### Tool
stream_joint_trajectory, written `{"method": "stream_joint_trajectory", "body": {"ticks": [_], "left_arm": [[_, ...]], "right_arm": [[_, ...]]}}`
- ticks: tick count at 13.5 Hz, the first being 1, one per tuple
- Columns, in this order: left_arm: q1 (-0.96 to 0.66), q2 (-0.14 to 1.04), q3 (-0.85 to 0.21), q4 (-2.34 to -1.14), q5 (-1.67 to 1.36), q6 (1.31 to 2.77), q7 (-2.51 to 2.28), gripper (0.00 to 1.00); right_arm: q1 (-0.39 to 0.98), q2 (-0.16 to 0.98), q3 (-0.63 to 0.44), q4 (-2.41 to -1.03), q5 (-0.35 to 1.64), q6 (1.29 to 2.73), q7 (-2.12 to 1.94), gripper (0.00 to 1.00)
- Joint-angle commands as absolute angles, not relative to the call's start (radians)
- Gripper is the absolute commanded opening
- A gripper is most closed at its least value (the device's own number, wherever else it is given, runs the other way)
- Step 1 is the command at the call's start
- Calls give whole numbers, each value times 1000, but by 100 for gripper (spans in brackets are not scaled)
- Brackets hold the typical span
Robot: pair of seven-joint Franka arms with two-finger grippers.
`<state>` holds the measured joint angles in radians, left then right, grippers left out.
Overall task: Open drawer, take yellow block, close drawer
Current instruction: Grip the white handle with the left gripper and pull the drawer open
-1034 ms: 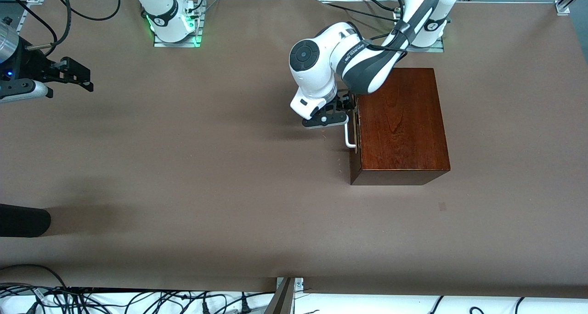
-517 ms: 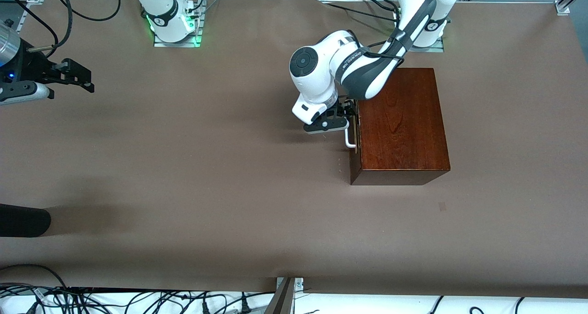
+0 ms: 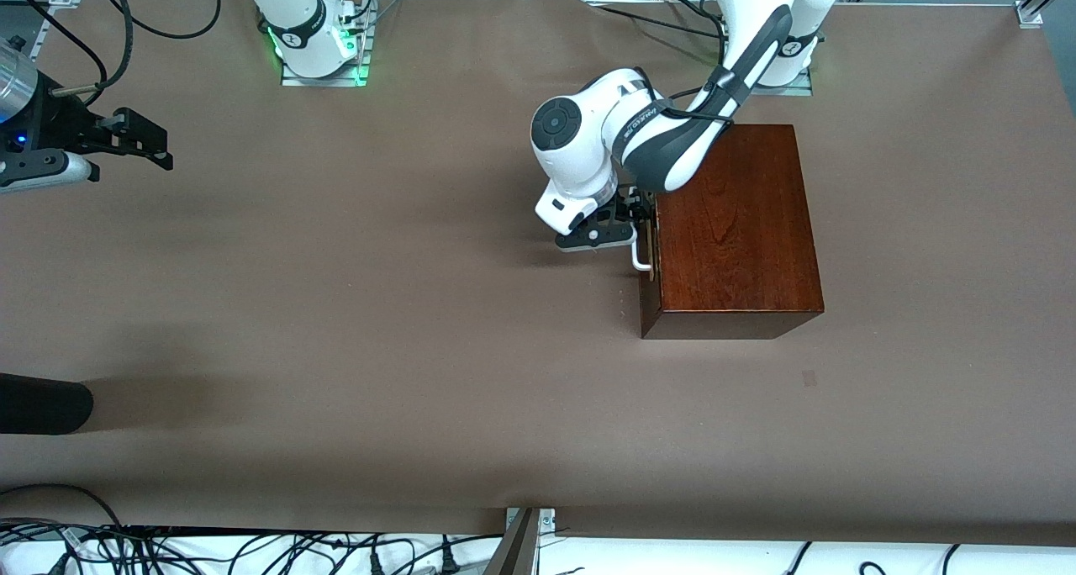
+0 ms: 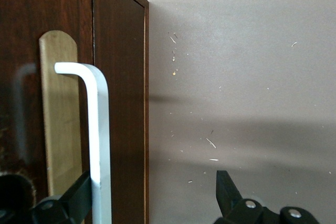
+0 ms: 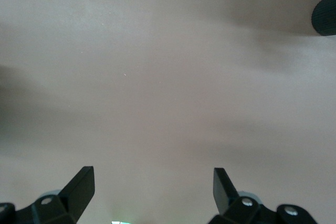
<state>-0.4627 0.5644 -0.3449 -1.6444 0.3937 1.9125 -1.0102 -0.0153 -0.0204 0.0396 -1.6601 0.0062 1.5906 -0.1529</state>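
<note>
A: Where are we in the job?

B: At the first step. The drawer [image 3: 646, 247] sits flush in the box [image 3: 730, 222], at the left arm's end of the table, and our left gripper [image 3: 632, 218] is right at its front, around the handle [image 4: 97, 129].

A: Do we have the handle yet?

B: Not by our reading. In the left wrist view the fingers [image 4: 227, 187] are spread: one tip lies against the white loop, between it and the drawer front, the other stands well out over bare table. Nothing is pinched.

A: And the block?

B: We can't see it anywhere. We judge it to be inside the shut drawer, but no view proves that.

A: What does the next move call for?

B: We think the loop already sits between both fingers, so the gripper must either clamp or hook it, and pull straight away from the box front. A slanted pull could jam the drawer or drag the whole box along the table [image 3: 378, 306].

A: The other arm?

B: Our right gripper [image 5: 152, 192] waits over the table's edge at the right arm's end, fingers spread wide and holding nothing.
</note>
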Motion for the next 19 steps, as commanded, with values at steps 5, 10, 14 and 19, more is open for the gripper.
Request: {"method": "stream_joint_trajectory", "body": {"ticks": [5,10,14,19], "left_arm": [[-486,591,-339,-1641,408,1988,-1097,100],[-532,620,-339,-1608,402,1993,-1158,100],[-584,655,-336,-1537,400,1993,-1198,100],[-649,701,-319,-1471,400,2012,-1238,100]], "right_arm": [[-25,-15,46,-1649,6,1580,-149,100],[-26,-15,46,-1649,6,1580,-149,100],[-26,-15,44,-1649,6,1580,-149,100],[-28,-15,44,-1649,6,1580,-149,100]]}}
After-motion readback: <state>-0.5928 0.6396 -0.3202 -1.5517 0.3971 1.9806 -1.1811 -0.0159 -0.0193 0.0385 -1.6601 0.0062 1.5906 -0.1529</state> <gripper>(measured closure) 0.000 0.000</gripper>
